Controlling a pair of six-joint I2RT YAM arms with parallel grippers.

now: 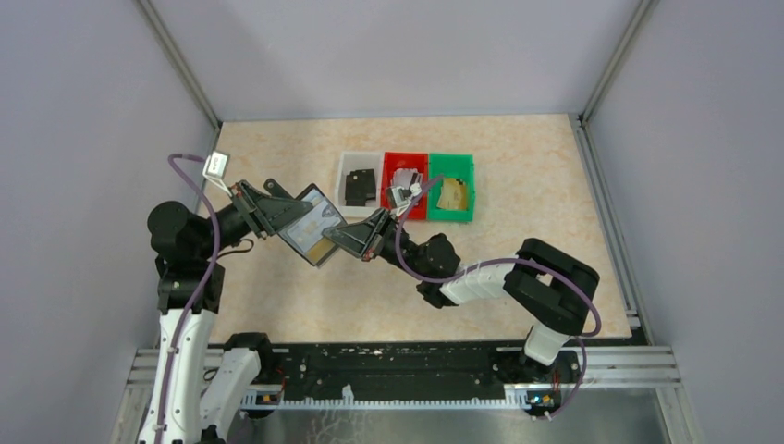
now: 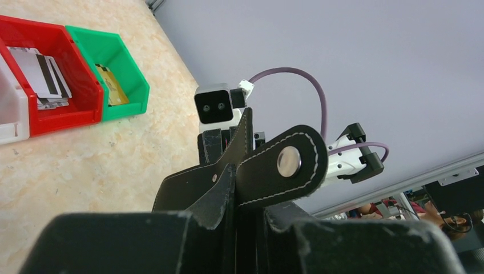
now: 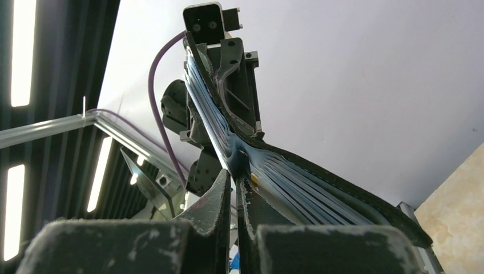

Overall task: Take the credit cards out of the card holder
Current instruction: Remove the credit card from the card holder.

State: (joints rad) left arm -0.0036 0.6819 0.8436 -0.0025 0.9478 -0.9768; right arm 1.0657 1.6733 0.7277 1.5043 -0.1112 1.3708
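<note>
The card holder (image 2: 228,188) in the left gripper (image 2: 245,222) looks like matt black leather with pale stitching, and its strap tab (image 2: 297,165) carries a shiny metal snap (image 2: 288,161). At the right gripper (image 3: 235,191) tips, the holder's inner panels (image 3: 297,191) look smooth and blue-grey. Both grippers are matt, scuffed black plastic.

White bin (image 1: 343,180), red bin (image 1: 405,157) and green bin (image 1: 470,190) stand side by side (touching) on a beige table (image 1: 277,296).
</note>
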